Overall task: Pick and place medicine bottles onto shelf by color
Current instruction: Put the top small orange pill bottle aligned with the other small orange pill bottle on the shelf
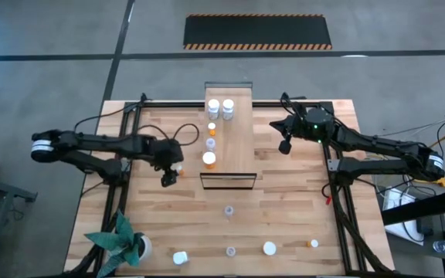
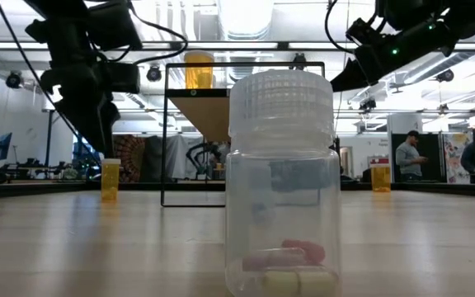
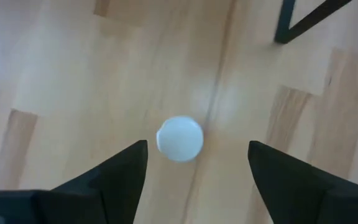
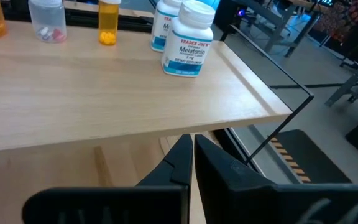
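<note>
Left end effector [image 1: 168, 177] hangs over the desk [image 1: 284, 208] just left of the shelf's near end, fingers spread wide and holding nothing. Between them in the left wrist view stands a small bottle, seen cap-on as a white cap [image 3: 179, 138], so its body and colour are hidden there; the low view shows a small orange bottle [image 2: 110, 181] upright under that arm. Right end effector [image 1: 285, 145] hovers beside the shelf's right edge, its fingers [image 4: 185, 163] pressed together and empty.

The shelf [image 1: 242, 131] runs away from the desk's front, long axis toward the far edge. On it stand two white bottles [image 4: 189, 38] at the far end, both upright; the nearer label reads "Trader Joe's Melatonin", the smaller print too fine to read. Two orange bottles [image 1: 209, 160] and a clear one [image 4: 46, 20] also stand on it, one orange bottle cut off in the right wrist view.

A clear bottle [image 2: 284, 183] fills the low view, upright, blocking most of the shelf behind.
</note>
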